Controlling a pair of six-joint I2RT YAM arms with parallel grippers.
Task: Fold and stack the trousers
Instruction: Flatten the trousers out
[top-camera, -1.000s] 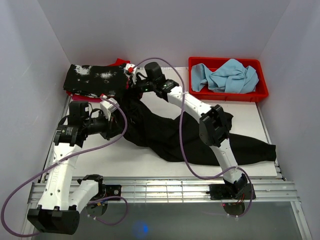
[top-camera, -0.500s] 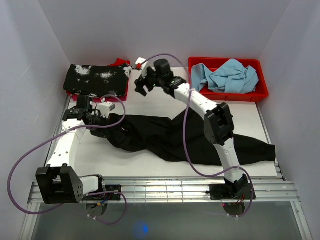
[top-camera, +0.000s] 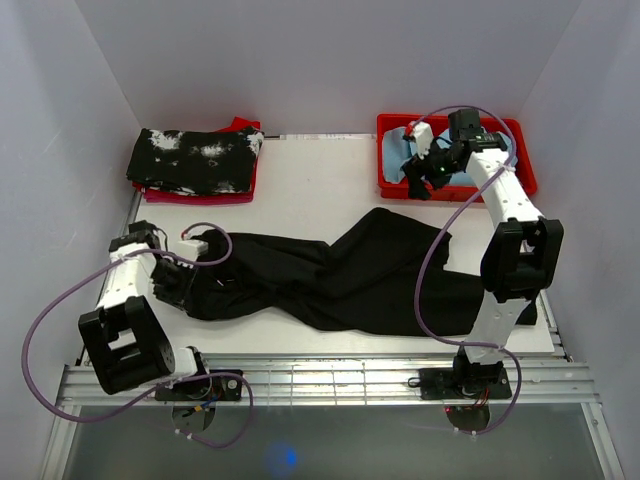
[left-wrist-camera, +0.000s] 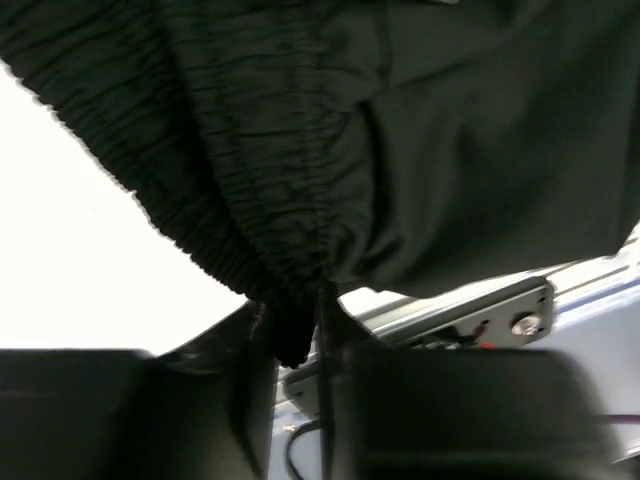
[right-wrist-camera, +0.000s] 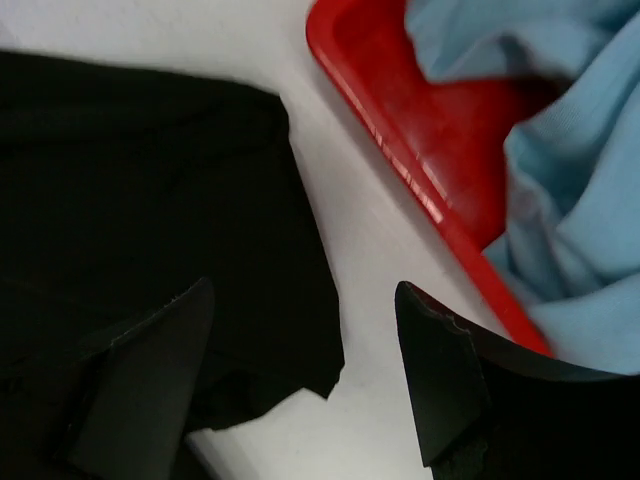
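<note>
The black trousers (top-camera: 340, 275) lie stretched across the white table, waistband at the left and a leg end at the right. My left gripper (top-camera: 185, 283) sits low at the waistband's left end. In the left wrist view the gathered waistband (left-wrist-camera: 240, 200) fills the top, and its gathered edge hangs in the narrow gap of the left gripper (left-wrist-camera: 295, 345); whether it is still pinched does not show. My right gripper (top-camera: 413, 188) hovers open and empty at the red bin's left side. Between the right gripper's (right-wrist-camera: 303, 290) fingers I see a trouser edge (right-wrist-camera: 130, 200) and bare table.
A red bin (top-camera: 450, 192) holding a light-blue cloth (top-camera: 450, 150) stands at the back right, seen close in the right wrist view as bin (right-wrist-camera: 420, 130) and cloth (right-wrist-camera: 560, 200). A folded black garment with white splotches (top-camera: 195, 160) lies back left on something red. Metal rails (top-camera: 350, 375) edge the table's front.
The right gripper let go of the trousers, opened, and swung from the back left to the red bin. The left gripper drew the waistband toward the near left; the trousers now lie flatter.
</note>
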